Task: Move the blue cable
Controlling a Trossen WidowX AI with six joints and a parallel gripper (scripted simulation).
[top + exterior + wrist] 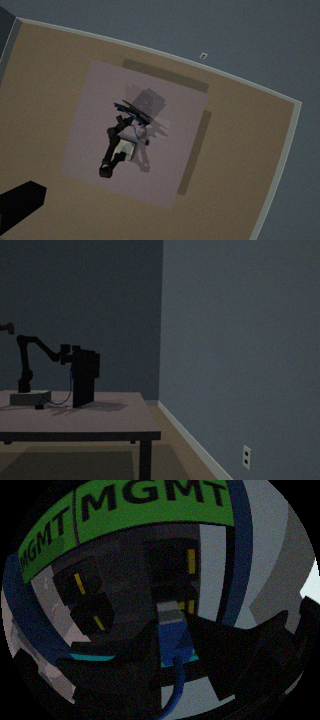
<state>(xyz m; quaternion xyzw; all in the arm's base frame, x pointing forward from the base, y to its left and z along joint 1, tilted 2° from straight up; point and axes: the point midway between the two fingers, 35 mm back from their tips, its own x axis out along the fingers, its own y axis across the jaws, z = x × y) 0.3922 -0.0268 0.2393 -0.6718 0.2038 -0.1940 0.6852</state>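
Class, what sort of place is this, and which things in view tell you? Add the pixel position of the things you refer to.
Probably a small network lab or test room: "MGMT" port labels [155, 502], a blue cable [136, 134] [70, 384] [179, 680], and a robot arm [109, 151] [24, 356] on a table [160, 165] [108, 420].

Two green labels [155, 505], four ports [167, 562], one plug [174, 639]

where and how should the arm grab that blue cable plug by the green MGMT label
Probably the boxy blue plug body, squeezed across both sides, coming from its cable end: its grey front end faces the dark ports, while the blue cable trails out behind, between the gripper's fingers.
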